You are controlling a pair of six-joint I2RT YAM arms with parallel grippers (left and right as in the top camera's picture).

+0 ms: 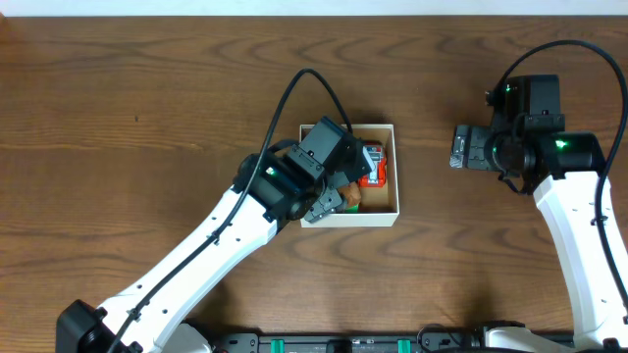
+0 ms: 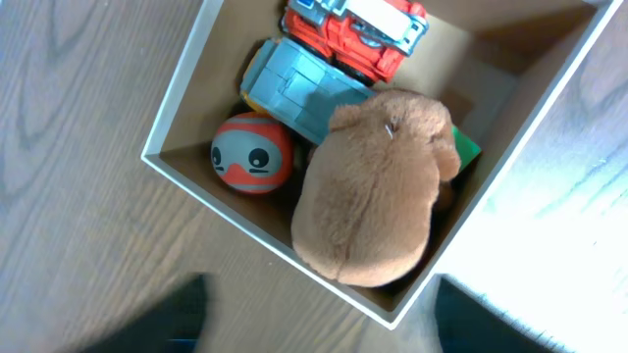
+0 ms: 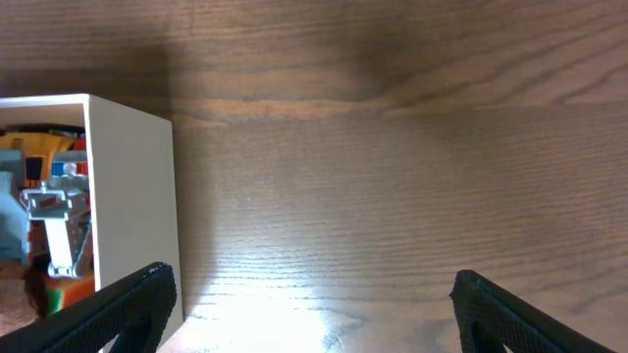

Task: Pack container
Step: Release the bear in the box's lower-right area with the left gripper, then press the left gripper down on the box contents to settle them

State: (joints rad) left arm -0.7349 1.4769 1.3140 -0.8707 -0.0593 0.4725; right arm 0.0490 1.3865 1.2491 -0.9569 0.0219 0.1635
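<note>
The container (image 1: 395, 176), a small open box with white walls (image 2: 182, 83), sits mid-table. Inside it lie a brown plush toy (image 2: 378, 186), a red-orange ball with a face (image 2: 252, 152), a blue-grey toy (image 2: 299, 88) and a red truck (image 2: 358, 29). My left gripper (image 1: 329, 201) hovers over the box's near-left corner. In the left wrist view the left gripper (image 2: 319, 314) is open, its blurred fingers apart and holding nothing. My right gripper (image 1: 458, 147) stands open over bare wood to the right of the box (image 3: 128, 196). Nothing is between the right gripper's (image 3: 314, 294) fingers.
Brown wooden tabletop (image 1: 147, 108) surrounds the box on all sides. Black cables run from both arms. A dark rail (image 1: 373, 343) lines the table's front edge.
</note>
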